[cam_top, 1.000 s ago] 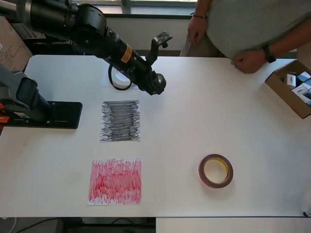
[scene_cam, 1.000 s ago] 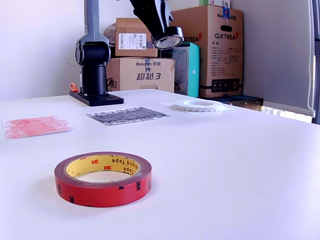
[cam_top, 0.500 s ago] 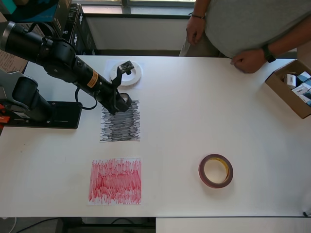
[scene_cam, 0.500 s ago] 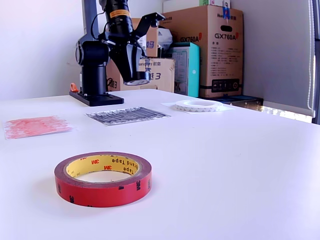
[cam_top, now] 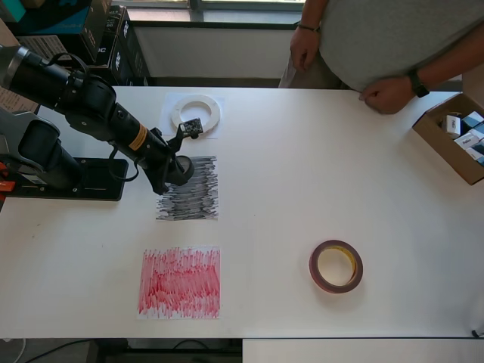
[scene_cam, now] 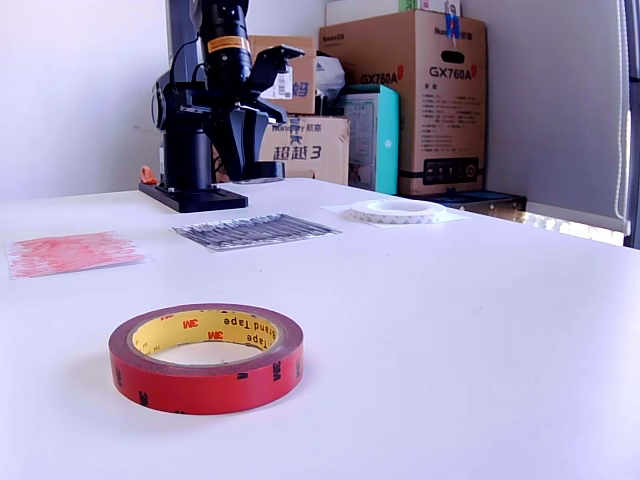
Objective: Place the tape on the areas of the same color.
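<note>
My gripper (cam_top: 178, 168) is shut on the small black tape roll (cam_top: 181, 169) and holds it low over the upper left corner of the black scribbled patch (cam_top: 189, 195). In the exterior view the gripper (scene_cam: 256, 172) hangs just above the far end of that patch (scene_cam: 255, 230). The reddish-brown roll (cam_top: 336, 266) lies flat on the table at the overhead view's lower right, near in the exterior view (scene_cam: 205, 358). The whitish roll (cam_top: 195, 113) lies on a white sheet beyond the black patch (scene_cam: 398, 210). The red scribbled patch (cam_top: 179, 282) is bare (scene_cam: 70, 250).
The black base plate (cam_top: 102, 178) and arm base sit at the overhead view's left. A person (cam_top: 378, 45) stands at the far edge with a hand on the table. An open cardboard box (cam_top: 454, 144) of small items is at the right edge. Cartons (scene_cam: 420, 100) stand behind the table.
The arm swung from high beside the whitish roll back and down to the black patch's upper left corner, carrying the black roll, and now hangs lower.
</note>
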You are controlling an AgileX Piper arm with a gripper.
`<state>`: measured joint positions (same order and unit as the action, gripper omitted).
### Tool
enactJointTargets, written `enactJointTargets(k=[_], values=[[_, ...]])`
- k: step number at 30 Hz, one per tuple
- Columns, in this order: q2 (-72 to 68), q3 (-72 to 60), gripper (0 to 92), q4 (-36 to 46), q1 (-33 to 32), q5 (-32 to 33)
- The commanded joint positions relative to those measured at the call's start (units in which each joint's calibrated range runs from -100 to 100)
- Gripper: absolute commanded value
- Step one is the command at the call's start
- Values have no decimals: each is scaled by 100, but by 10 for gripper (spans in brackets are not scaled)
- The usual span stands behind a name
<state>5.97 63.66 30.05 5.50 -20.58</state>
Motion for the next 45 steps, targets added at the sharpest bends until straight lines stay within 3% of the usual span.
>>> enactJointTargets(k=[1, 15, 33, 36, 42, 45], values=[[-55, -55, 0, 54, 1, 348], [-1205, -591, 0, 71, 88, 602], [-1346, -509, 7, 139, 88, 561], [-1346, -527, 83, 139, 143, 618], [-1346, -564, 350, 139, 222, 561], [-1346, -564, 441, 139, 214, 553]])
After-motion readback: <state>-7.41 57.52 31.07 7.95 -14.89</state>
